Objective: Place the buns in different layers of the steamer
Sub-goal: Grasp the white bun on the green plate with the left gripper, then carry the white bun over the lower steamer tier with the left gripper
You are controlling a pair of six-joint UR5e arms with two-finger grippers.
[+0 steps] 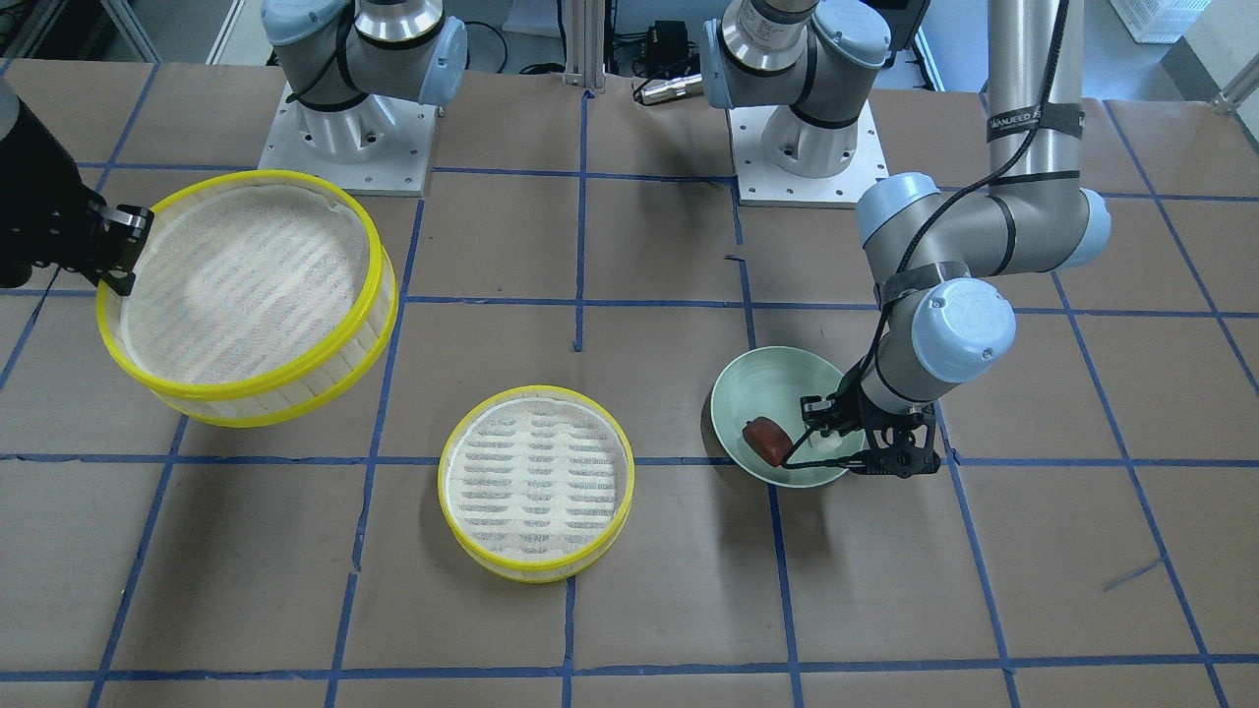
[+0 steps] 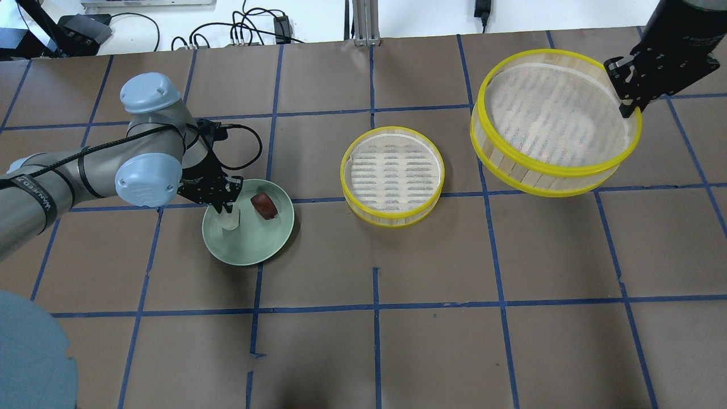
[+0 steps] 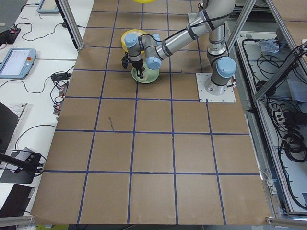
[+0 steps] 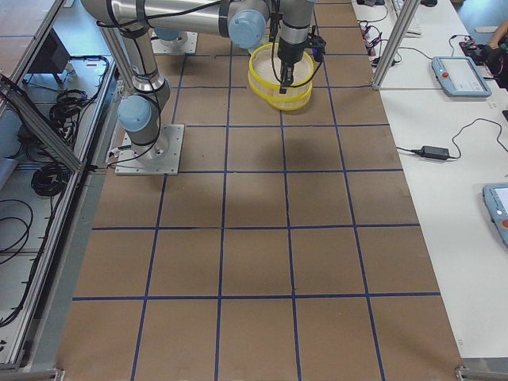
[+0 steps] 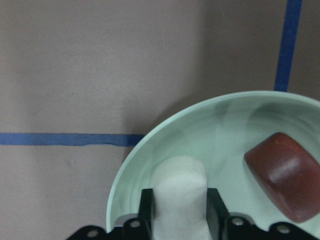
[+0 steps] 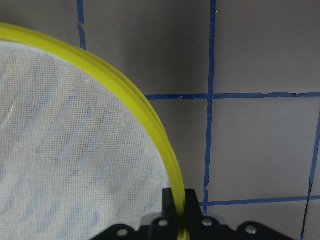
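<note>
My left gripper (image 2: 228, 211) is closing on the white bun (image 5: 179, 197) over the pale green plate (image 2: 250, 250); the bun shows between the pads in the left wrist view. The dark reddish-brown bun (image 2: 264, 205) lies on the plate beside it, also in the front view (image 1: 767, 440). My right gripper (image 2: 629, 108) is shut on the yellow rim of one steamer layer (image 2: 554, 122) and holds it tilted above the table, seen also in the right wrist view (image 6: 75, 150). The other steamer layer (image 2: 392, 175) rests empty on the table at centre.
Brown paper with a blue tape grid covers the table (image 2: 375, 341). The two arm bases (image 1: 344, 138) stand at the robot's side. Cables and boxes lie beyond the far table edge (image 2: 227, 28).
</note>
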